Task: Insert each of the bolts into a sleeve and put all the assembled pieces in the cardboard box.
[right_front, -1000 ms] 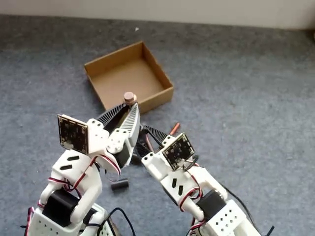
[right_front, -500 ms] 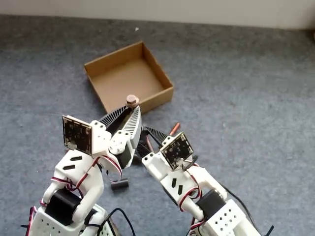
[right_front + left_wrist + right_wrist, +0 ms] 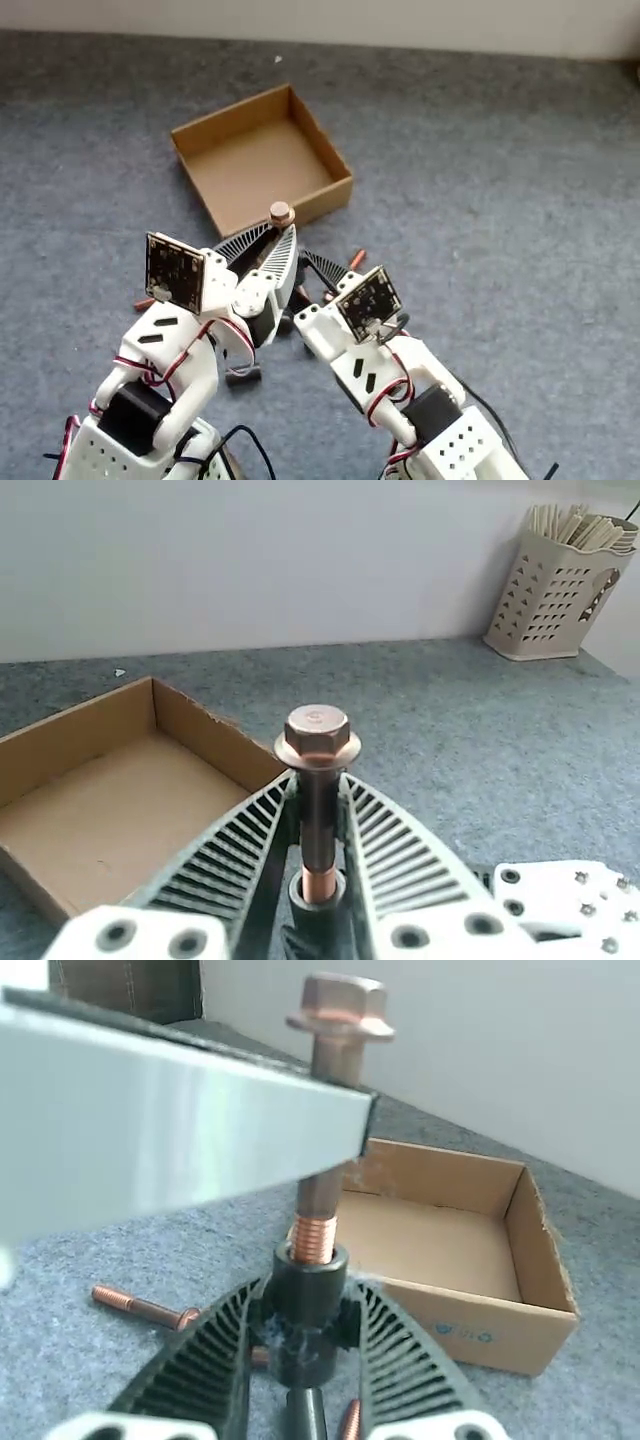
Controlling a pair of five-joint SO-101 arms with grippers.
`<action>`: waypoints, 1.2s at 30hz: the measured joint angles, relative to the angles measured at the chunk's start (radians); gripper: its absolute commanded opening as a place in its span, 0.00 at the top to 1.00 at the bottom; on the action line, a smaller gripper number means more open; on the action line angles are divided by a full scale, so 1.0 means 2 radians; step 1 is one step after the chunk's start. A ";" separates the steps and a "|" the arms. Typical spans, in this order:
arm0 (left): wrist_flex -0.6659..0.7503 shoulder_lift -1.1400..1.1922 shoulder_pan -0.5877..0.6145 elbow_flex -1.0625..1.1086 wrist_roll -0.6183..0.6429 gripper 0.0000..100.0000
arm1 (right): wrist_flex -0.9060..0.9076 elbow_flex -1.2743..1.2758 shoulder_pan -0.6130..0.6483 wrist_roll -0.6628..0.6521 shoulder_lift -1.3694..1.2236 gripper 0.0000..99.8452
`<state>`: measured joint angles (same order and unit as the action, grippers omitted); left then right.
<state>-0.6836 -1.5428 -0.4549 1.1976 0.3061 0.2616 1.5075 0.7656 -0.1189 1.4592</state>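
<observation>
My left gripper [image 3: 318, 785] is shut on a copper bolt [image 3: 317, 742], held upright with its hex head on top; from above, this gripper [image 3: 279, 236] stands just in front of the cardboard box [image 3: 322, 136]. My right gripper [image 3: 305, 1305] is shut on a black sleeve [image 3: 306, 1282] directly under the bolt [image 3: 327, 1110]. The bolt's threaded tip sits in the sleeve's mouth [image 3: 318, 898]. The open box [image 3: 520, 1210] holds nothing that I can see.
Loose copper bolts lie on the grey carpet: one [image 3: 354, 261] beside the right gripper [image 3: 312, 268], one [image 3: 144, 302] left of the left arm, another [image 3: 140, 1307] in the right wrist view. A spare black sleeve [image 3: 243, 376] lies between the arms. A beige holder [image 3: 560, 580] stands far off.
The left gripper has carried the bolt to the right and slightly toward the arms' bases, bringing it over the sleeve. The right gripper has shifted a little to the right.
</observation>
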 measured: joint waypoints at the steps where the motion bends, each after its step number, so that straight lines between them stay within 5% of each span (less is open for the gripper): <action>1: 0.000 0.000 0.000 0.000 0.000 0.93 | 0.000 0.000 0.000 0.000 0.000 0.99; 6: -0.008 -0.001 0.000 0.000 0.000 0.74 | 0.000 0.000 -0.008 0.000 0.000 0.99; 19: -0.018 -0.002 0.035 -0.001 -0.051 0.74 | 0.000 0.001 -0.028 -0.001 -0.002 0.99; 24: -0.091 -0.002 0.036 -0.049 -0.105 0.74 | 0.000 0.001 -0.030 -0.001 -0.001 0.99; 33: -0.176 -0.007 0.140 -0.077 -0.200 0.99 | 0.000 0.062 -0.092 -0.001 -0.001 0.99; 36: -0.176 -0.007 0.187 -0.051 -0.206 0.98 | 0.000 0.065 -0.105 -0.001 -0.001 0.99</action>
<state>-1.0349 -1.5566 -0.0806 1.0948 -0.1051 0.2616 1.6379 0.5554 -0.1204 1.4576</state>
